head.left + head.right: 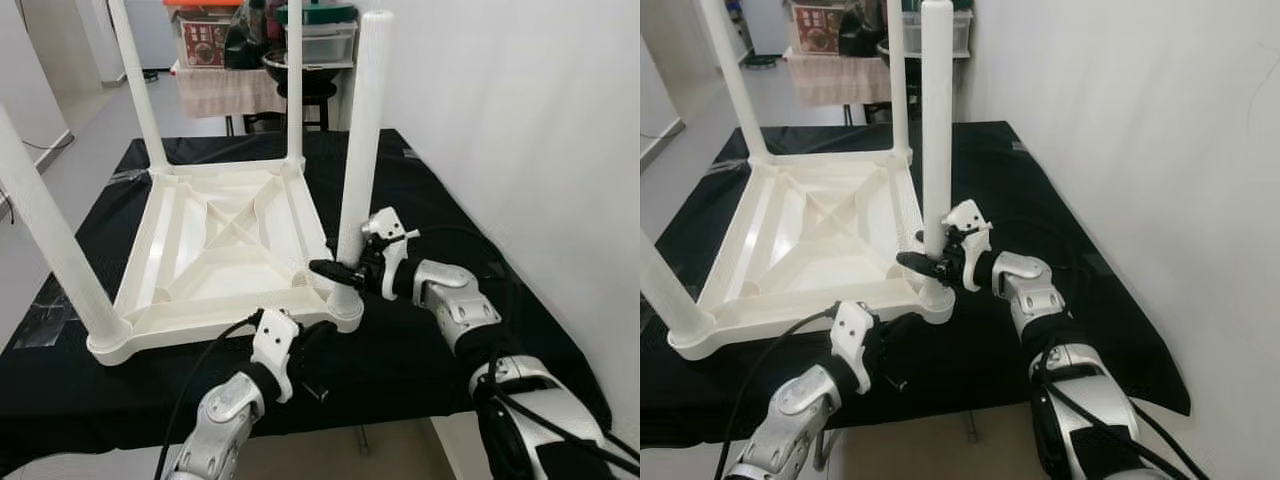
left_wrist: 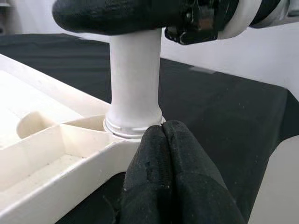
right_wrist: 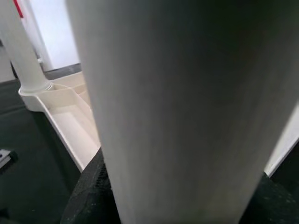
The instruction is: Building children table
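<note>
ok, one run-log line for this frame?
stage: leg fitting | right gripper: shut on near-right leg | left gripper: shut, at tabletop corner | legs: four upright

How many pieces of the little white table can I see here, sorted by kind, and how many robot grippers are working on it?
White plastic round table legs standing in the corner sockets: 4 (near-right one)
White plastic upturned square tabletop: 1
Robot grippers with black fingers: 2 (right gripper closed around the near-right leg, left gripper shut by that corner)
Total: 7

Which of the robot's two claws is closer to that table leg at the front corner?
The right. The right gripper is clamped around the leg low down; the left gripper sits shut against the table's corner socket just below it.
</note>
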{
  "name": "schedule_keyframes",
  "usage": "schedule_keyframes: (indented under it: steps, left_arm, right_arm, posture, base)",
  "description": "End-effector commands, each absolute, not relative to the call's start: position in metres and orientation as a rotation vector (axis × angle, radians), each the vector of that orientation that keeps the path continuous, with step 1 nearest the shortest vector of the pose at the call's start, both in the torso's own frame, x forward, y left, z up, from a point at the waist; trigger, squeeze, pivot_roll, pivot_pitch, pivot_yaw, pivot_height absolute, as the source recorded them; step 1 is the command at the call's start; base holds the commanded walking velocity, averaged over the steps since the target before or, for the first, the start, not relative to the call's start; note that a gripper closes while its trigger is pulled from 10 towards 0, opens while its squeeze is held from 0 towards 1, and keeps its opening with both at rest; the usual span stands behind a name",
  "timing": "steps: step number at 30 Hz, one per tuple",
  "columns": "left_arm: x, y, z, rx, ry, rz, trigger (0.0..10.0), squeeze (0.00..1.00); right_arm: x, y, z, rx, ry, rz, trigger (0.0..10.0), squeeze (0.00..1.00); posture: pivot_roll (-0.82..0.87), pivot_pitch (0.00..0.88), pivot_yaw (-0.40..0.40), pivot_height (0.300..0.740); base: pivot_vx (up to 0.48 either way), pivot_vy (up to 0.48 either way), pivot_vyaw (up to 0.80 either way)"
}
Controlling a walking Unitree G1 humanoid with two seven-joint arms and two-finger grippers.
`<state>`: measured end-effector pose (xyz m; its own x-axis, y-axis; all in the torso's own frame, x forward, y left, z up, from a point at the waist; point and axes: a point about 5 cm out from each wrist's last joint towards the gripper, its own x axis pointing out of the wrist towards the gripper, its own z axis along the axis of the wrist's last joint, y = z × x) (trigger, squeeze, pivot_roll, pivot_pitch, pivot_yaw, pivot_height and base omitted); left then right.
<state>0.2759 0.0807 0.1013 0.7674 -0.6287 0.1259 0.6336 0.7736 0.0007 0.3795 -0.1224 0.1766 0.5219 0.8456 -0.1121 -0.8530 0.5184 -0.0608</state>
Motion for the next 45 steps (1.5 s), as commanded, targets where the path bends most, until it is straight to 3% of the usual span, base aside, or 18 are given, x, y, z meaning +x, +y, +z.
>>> schedule_keyframes:
  steps: [1,10,11,12,14,15,16,17,18,21,26,27,28,29,34,40,41,45]
  left_arm:
    - [0.273,0.084,0.102,-0.05,-0.129,-0.681,10.0,0.0]
    - [0.256,0.093,0.099,-0.043,-0.119,-0.669,10.0,0.0]
    - [0.255,0.094,0.098,-0.034,-0.118,-0.657,10.0,0.0]
    - [0.255,0.094,0.098,-0.034,-0.118,-0.657,10.0,0.0]
    - [0.255,0.095,0.098,-0.024,-0.115,-0.642,10.0,0.0]
    - [0.255,0.095,0.098,-0.024,-0.115,-0.642,10.0,0.0]
    - [0.256,0.098,0.097,-0.023,-0.109,-0.634,10.0,0.0]
    - [0.256,0.098,0.097,-0.023,-0.109,-0.634,10.0,0.0]
    - [0.256,0.099,0.096,-0.023,-0.102,-0.63,10.0,0.0]
    - [0.258,0.099,0.096,-0.026,-0.086,-0.656,10.0,0.0]
    - [0.258,0.096,0.095,-0.026,-0.073,-0.671,10.0,0.0]
    - [0.259,0.097,0.095,-0.032,-0.071,-0.658,10.0,0.0]
    - [0.26,0.098,0.095,-0.04,-0.07,-0.643,10.0,0.0]
    - [0.261,0.097,0.095,-0.044,-0.07,-0.638,10.0,0.0]
    - [0.262,0.095,0.096,-0.047,-0.066,-0.647,10.0,0.0]
    - [0.266,0.091,0.095,-0.041,-0.057,-0.67,10.0,0.0]
    - [0.266,0.089,0.095,-0.039,-0.056,-0.675,10.0,0.0]
    - [0.268,0.086,0.095,-0.035,-0.052,-0.685,10.0,0.0]
  right_arm:
    - [0.378,-0.123,0.173,-0.095,0.093,1.053,0.0,0.0]
    - [0.365,-0.157,0.142,-0.128,0.184,1.01,0.0,0.0]
    - [0.369,-0.159,0.126,-0.141,0.228,0.762,0.0,0.0]
    - [0.369,-0.159,0.126,-0.141,0.228,0.762,0.0,0.0]
    - [0.355,-0.149,0.093,-0.051,0.276,0.32,0.0,0.0]
    - [0.355,-0.149,0.093,-0.051,0.276,0.32,0.0,0.0]
    - [0.332,-0.126,0.077,-0.051,0.288,0.266,0.0,0.0]
    - [0.332,-0.126,0.077,-0.051,0.288,0.266,0.0,0.0]
    - [0.315,-0.106,0.073,-0.043,0.271,0.296,0.0,0.0]
    - [0.318,-0.093,0.079,-0.072,0.237,0.407,0.0,0.0]
    - [0.329,-0.098,0.079,-0.064,0.25,0.416,0.0,0.0]
    - [0.33,-0.098,0.08,-0.067,0.241,0.401,6.4,0.0]
    - [0.332,-0.098,0.083,-0.079,0.225,0.385,6.4,0.0]
    - [0.332,-0.095,0.086,-0.067,0.2,0.426,10.0,1.0]
    - [0.325,-0.081,0.107,-0.02,0.137,0.598,10.0,1.0]
    - [0.333,-0.093,0.146,-0.06,0.014,0.917,10.0,1.0]
    - [0.341,-0.101,0.151,-0.104,0.016,0.968,10.0,0.0]
    - [0.357,-0.12,0.164,-0.177,0.017,1.035,10.0,0.0]
  posture:
    - [0.02,0.0,-0.067,0.74]
    - [0.02,0.0,-0.066,0.74]
    - [0.02,0.0,-0.086,0.74]
    - [0.02,0.0,-0.086,0.74]
    - [0.03,0.0,-0.085,0.74]
    - [0.03,0.0,-0.085,0.74]
    - [0.01,0.0,-0.045,0.74]
    - [0.01,0.0,-0.045,0.74]
    - [0.0,0.0,-0.036,0.74]
    - [0.01,0.0,-0.036,0.74]
    - [0.01,0.0,-0.037,0.74]
    - [0.01,0.0,-0.038,0.74]
    - [0.01,0.0,-0.039,0.74]
    - [0.0,0.0,-0.042,0.74]
    - [0.0,0.0,-0.033,0.74]
    - [-0.01,0.0,-0.028,0.74]
    - [0.0,0.0,-0.031,0.74]
    - [0.0,0.0,-0.034,0.74]
  base:
    - [0.0,0.0,0.0]
    - [0.0,0.0,0.0]
    - [0.0,0.0,0.0]
    - [0.0,0.0,0.0]
    - [0.0,0.0,0.0]
    - [0.0,0.0,0.0]
    - [0.0,0.0,0.0]
    - [0.0,0.0,0.0]
    - [0.0,0.0,0.0]
    - [0.0,0.0,0.0]
    - [0.0,0.0,0.0]
    - [0.0,0.0,0.0]
    - [0.0,0.0,0.0]
    - [0.0,0.0,0.0]
    - [0.0,0.0,0.0]
    - [0.0,0.0,0.0]
    - [0.0,0.0,0.0]
    - [0.0,0.0,0.0]
